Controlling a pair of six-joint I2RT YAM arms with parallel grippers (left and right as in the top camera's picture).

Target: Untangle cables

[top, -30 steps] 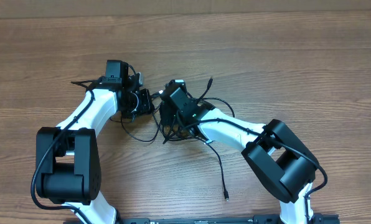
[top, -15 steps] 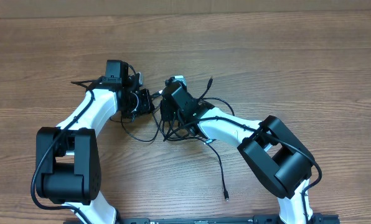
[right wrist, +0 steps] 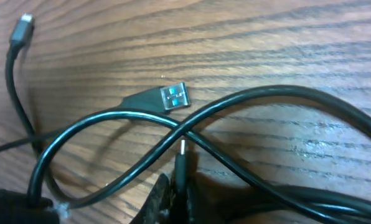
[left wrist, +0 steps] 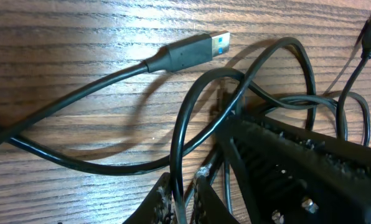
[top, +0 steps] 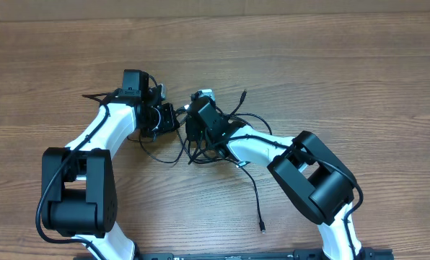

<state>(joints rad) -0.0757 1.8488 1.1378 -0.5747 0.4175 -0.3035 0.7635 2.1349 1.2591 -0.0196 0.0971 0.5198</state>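
Thin black cables (top: 238, 119) lie tangled on the wooden table between my two grippers. One strand trails toward the front and ends in a small plug (top: 262, 228). My left gripper (top: 173, 119) is shut on a cable strand (left wrist: 180, 155); a plug with a silvery, blue-lined tip (left wrist: 198, 51) lies just beyond it. My right gripper (top: 193, 137) is shut on a small cable plug end (right wrist: 182, 163), under two crossing strands (right wrist: 192, 124). The same silvery, blue-lined plug (right wrist: 167, 98) lies just ahead, and another small plug (right wrist: 21, 28) at far left.
The right arm's body (left wrist: 297, 162) crowds the left wrist view on the right. A thin black tie (top: 92, 96) sticks out beside the left arm. Bare wooden table (top: 345, 65) surrounds the tangle.
The right arm's elbow has swung left and nearer the tangle; its gripper has shifted only slightly. The left arm and the cables look unchanged.
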